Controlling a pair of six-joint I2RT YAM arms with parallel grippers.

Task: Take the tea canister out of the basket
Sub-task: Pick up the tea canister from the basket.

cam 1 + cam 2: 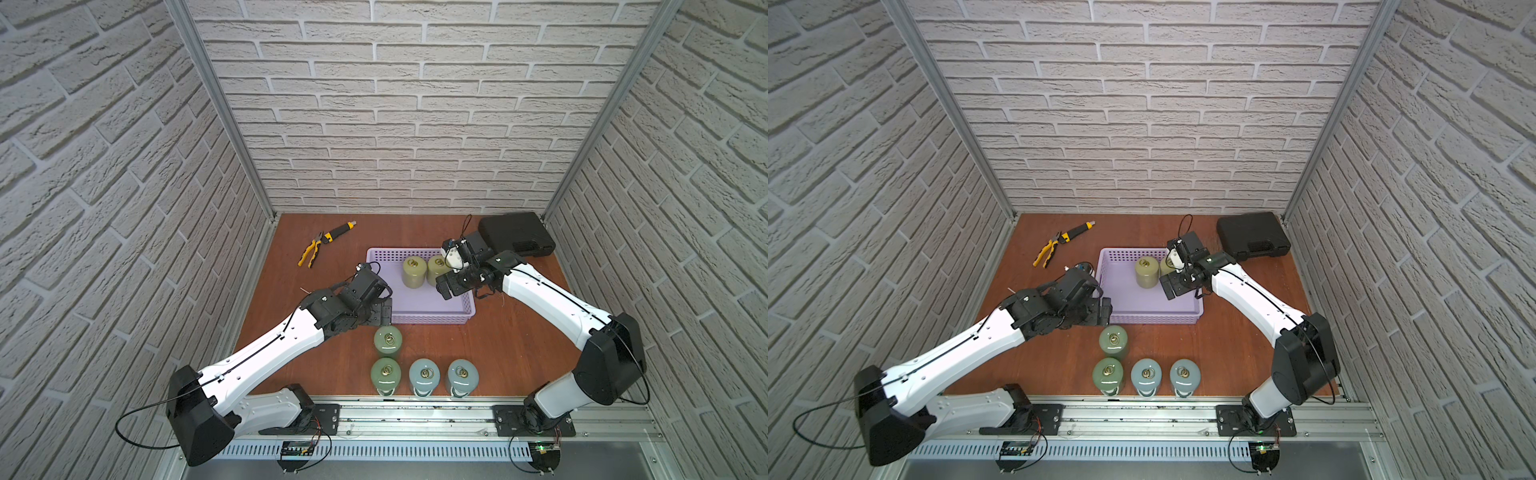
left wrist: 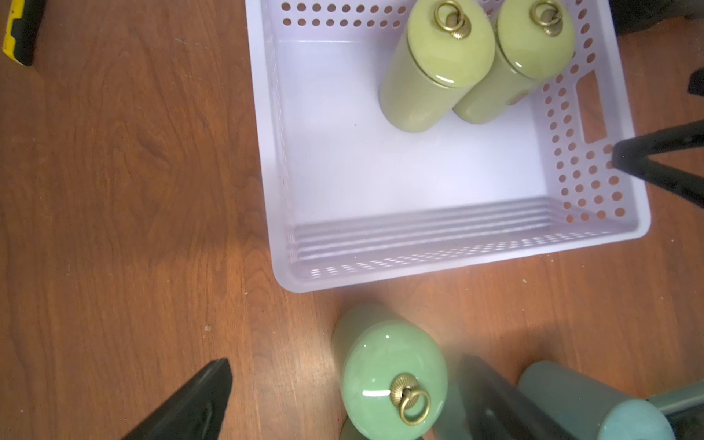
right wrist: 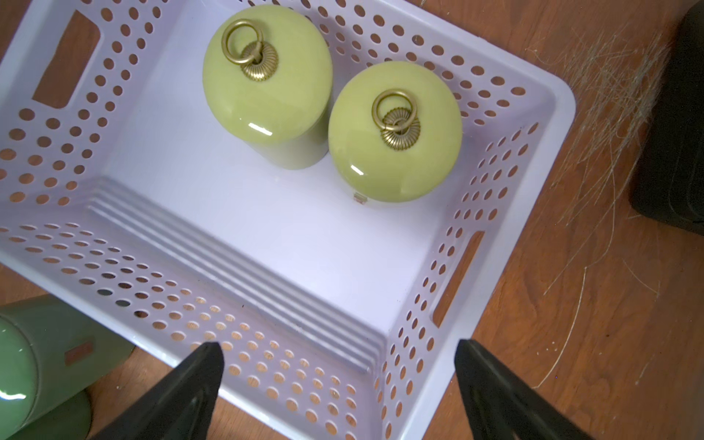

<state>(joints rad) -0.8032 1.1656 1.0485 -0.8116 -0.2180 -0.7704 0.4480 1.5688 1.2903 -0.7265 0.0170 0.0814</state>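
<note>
Four canisters (image 1: 424,372) stand before the basket (image 1: 428,319), two olive canisters (image 1: 412,272) inside; both jaws apart.

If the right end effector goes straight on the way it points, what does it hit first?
Probably the basket at its near corner wall, short of both yellow-green canisters; depth is unclear.

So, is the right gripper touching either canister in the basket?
Apart. The right wrist view shows the right gripper open, with bare basket floor between its fingertips and both yellow-green canisters.
</note>
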